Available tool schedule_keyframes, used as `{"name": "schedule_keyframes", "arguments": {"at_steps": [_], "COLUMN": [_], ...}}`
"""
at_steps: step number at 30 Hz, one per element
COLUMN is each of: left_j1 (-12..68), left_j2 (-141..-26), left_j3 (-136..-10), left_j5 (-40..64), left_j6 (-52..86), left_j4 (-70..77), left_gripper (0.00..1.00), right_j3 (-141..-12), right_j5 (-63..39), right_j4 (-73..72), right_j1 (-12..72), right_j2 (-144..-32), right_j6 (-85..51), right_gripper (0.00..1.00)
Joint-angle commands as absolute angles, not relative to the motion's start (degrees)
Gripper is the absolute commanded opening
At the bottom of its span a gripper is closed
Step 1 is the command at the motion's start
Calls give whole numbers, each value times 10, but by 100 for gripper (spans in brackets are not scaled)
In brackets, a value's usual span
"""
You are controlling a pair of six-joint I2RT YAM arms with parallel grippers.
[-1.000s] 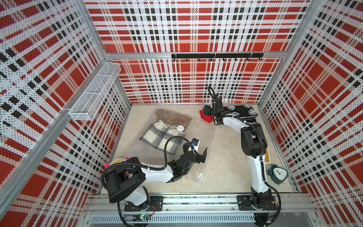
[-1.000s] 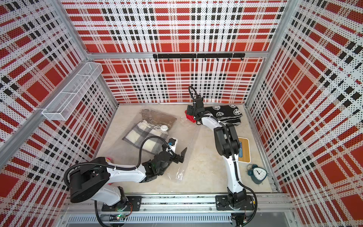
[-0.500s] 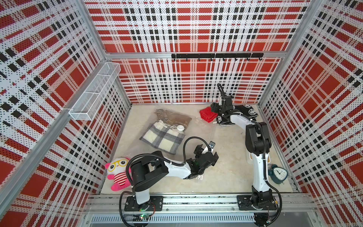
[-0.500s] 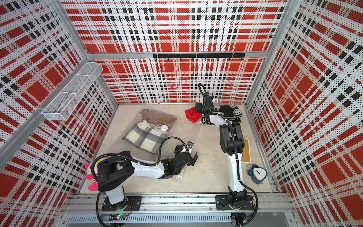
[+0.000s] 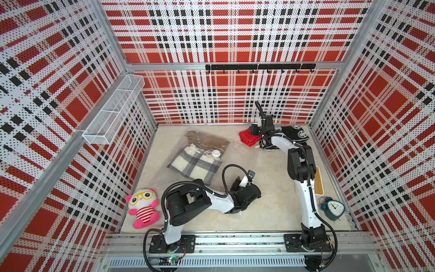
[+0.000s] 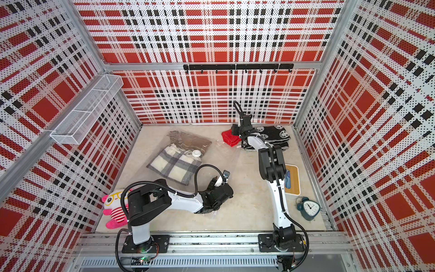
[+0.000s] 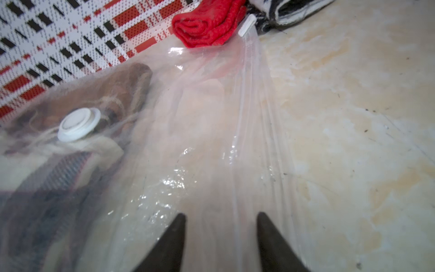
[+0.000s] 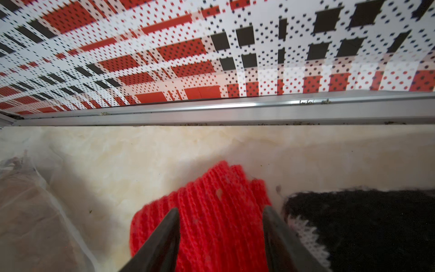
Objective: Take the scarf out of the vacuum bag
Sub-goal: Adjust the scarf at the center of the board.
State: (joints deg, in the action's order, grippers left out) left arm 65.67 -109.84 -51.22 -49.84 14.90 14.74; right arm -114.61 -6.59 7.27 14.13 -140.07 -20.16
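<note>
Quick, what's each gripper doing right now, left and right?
Left gripper: open, jaws astride the vacuum bag's zip edge.
Right gripper: open, jaws either side of the red knit cloth.

Top views look down; low, close wrist cameras seemingly share the vacuum bag (image 7: 200,141) (image 8: 28,223).

The left arm (image 5: 220,203) lies low with elbow folded, left gripper (image 7: 220,213) jaws parted; the right arm (image 5: 306,200) stretches far forward, right gripper (image 8: 220,208) jaws likewise parted.
</note>
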Motion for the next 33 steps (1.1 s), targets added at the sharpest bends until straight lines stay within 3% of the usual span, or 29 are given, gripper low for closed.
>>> {"name": "schedule_keyframes", "arguments": {"at_steps": [1, 5, 10, 25, 33], "left_j1": [656, 656, 657, 631, 620], "left_j2": [-1077, -1054, -1015, -900, -875], "left_j3": [-490, -463, -423, -324, -311], "left_j5": [-533, -545, -560, -526, -507], "left_j6": [174, 193, 208, 240, 230], "left_j4": [131, 129, 126, 183, 211], "left_gripper": [29, 0, 0, 0, 0], "right_j3": [-1160, -1165, -1161, -1035, -966], "right_j5": [-64, -49, -41, -63, -61], "right_j4": [85, 94, 92, 49, -9], "right_j1": [144, 146, 147, 171, 172], "right_j2": [-1411, -1412, -1407, -1365, -1305], "right_j6": [-192, -194, -200, -234, -243], "right_gripper": [58, 56, 60, 51, 55]}}
